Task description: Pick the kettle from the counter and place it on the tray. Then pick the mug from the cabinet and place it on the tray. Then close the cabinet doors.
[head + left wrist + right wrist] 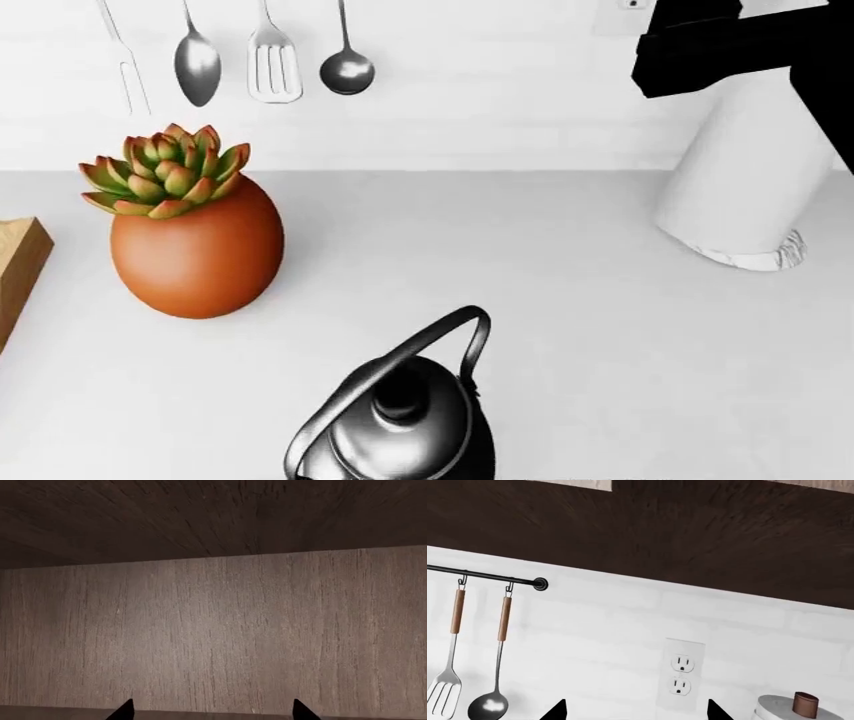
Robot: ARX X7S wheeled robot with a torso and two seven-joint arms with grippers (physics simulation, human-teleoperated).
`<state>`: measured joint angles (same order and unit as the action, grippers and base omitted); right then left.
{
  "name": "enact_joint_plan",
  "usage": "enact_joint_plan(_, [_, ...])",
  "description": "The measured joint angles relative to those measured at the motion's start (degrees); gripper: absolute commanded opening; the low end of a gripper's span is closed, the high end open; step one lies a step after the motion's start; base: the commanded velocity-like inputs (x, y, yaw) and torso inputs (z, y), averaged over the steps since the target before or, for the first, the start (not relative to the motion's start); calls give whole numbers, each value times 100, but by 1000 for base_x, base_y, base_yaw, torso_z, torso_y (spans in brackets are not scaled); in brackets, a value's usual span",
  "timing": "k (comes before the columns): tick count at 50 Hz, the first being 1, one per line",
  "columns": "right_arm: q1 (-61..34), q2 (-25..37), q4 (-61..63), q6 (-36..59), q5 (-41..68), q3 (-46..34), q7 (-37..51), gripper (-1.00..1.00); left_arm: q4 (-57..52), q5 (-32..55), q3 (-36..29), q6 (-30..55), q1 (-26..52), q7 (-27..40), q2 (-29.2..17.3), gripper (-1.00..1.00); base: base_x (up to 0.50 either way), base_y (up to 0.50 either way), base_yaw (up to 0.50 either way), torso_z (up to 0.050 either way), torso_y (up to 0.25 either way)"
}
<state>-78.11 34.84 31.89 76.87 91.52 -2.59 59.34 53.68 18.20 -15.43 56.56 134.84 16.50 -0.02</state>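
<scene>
Glossy dark metal kettle (400,420) sits on your smooth white counter (587,330), right of the orange egg-shaped plant pot (196,250). Both your claws (212,711) (635,711) are spread, empty.

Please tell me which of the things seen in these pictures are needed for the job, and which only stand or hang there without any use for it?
Needed for the job:
kettle, standing on the counter
tray, only a corner visible

Just there:
orange plant pot
hanging utensils
paper towel roll
wall socket

The mug is not visible.
</scene>
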Motion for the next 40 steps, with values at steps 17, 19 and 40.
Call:
enact_joint_plan(17, [234,3,74,-169,-304,-76,-241,100,876,770,-496,-47,16,187,0,100,0,0,0,0,0])
enact_joint_plan(19, [276,1,82,-195,-362,-87,-288,100,1028,947,-649,-83,16,210,1,100,0,0,0,0,0])
enact_joint_plan(40, [689,-28,115,-465,-894,-213,-699,100,1297,1527,-1414,-450,16,436,2,-100,0,0,0,0,0])
